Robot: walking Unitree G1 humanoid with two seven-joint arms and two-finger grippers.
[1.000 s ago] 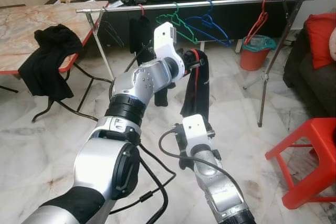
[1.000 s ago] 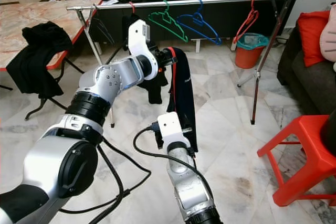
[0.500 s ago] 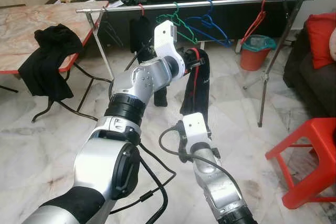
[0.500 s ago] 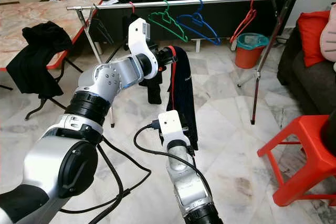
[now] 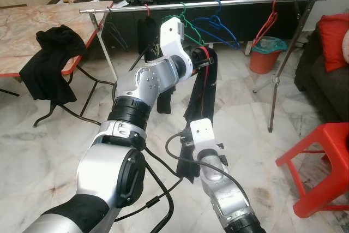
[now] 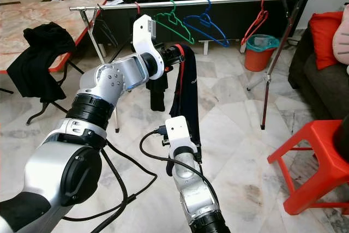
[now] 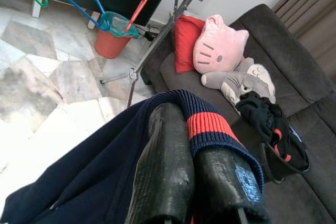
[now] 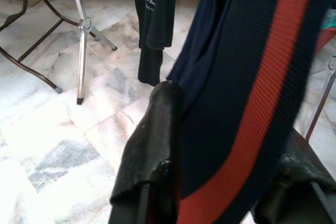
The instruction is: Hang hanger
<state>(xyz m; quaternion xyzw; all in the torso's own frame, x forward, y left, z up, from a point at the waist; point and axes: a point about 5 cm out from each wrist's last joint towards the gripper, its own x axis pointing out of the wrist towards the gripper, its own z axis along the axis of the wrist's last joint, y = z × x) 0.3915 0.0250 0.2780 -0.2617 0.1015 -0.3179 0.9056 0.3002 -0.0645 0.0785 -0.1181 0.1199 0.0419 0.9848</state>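
Nearest me, the right claw [image 8: 210,182] sits low, its two black fingers [image 8: 152,145] spread either side of the lower part of a navy garment [image 6: 188,94] with a red stripe; the cloth runs between them, though I cannot tell whether they actually pinch it. I take it that claw is there to steady the hanging fabric.

Higher up and further out, the left claw [image 7: 202,171] is closed together, with the garment's ribbed, red-banded edge draped over its fingertips [image 7: 165,145] (so the cloth is carried rather like washing on a peg). Whatever hanger is meant to be inside the garment is hidden by the fabric.

Beyond the raised arm runs the steel rail [image 5: 229,3], already carrying a green hanger [image 5: 185,25], a blue hanger [image 5: 218,25] and a red hanger [image 5: 267,23], plus a black shirt [image 6: 158,88]. The garment is near the rail but below it, not yet hung.
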